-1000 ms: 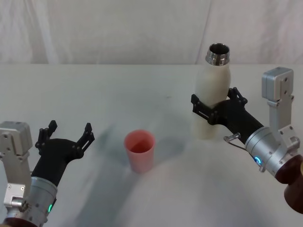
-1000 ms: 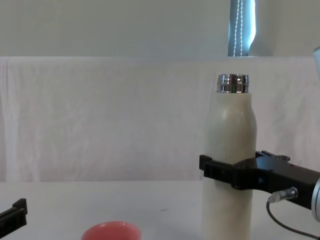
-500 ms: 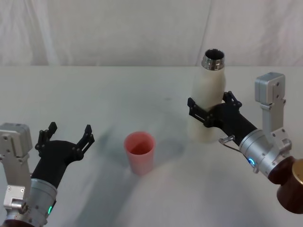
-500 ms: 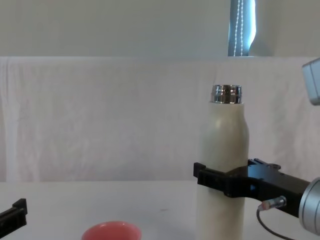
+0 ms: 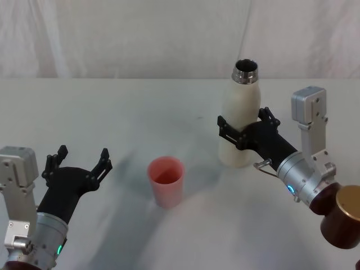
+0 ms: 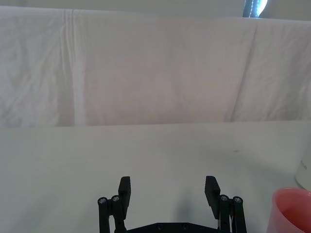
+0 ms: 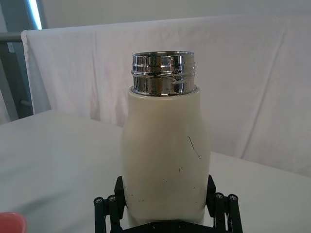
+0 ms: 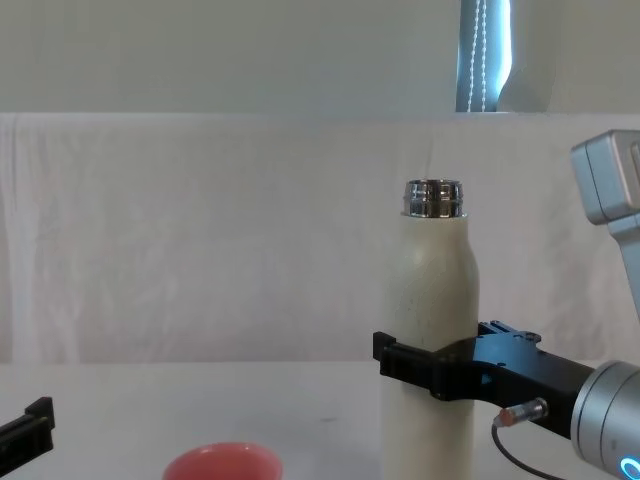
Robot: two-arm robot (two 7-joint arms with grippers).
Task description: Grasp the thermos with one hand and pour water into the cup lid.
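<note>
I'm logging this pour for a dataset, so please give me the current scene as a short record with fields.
thermos: upright, uncapped, cream-white body with silver neck
thermos holder: right gripper, jaws shut around its middle
cup lid: pink-red, upright on the table, nearer the robot and to the thermos's left
left gripper: open, idle, low on the left, holding nothing
pour: not started; thermos not tilted
surface: white table

Bare bench (image 5: 140,107) lies open between the cup lid (image 5: 166,180) and the thermos (image 5: 239,118). The cup lid stands alone mid-bench, with free room all around it. A white cloth backdrop (image 5: 140,36) closes the far side.
</note>
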